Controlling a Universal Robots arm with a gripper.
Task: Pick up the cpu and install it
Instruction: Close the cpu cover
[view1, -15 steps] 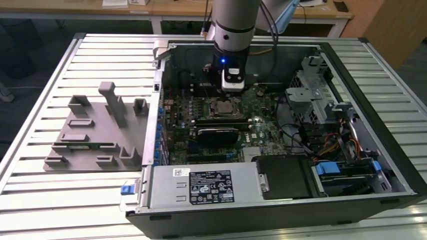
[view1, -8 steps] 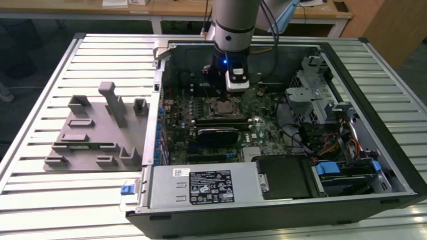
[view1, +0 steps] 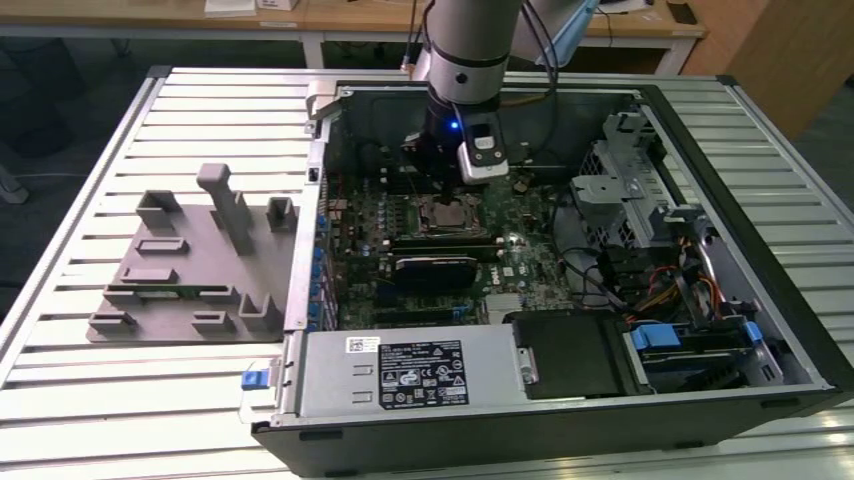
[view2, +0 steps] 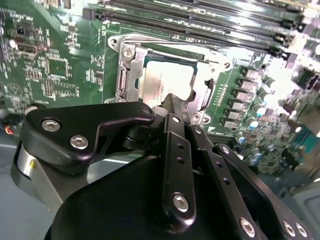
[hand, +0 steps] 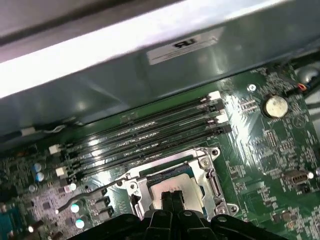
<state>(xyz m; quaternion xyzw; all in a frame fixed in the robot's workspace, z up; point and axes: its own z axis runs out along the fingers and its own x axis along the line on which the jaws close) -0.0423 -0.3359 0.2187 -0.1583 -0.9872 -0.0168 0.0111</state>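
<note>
Your cpu already lies flat in socket on green board. Your gripper sits right above it, fingers pinched together, holding nothing. Pick-up and drop-in look done. Socket lever looks not locked yet.
</note>
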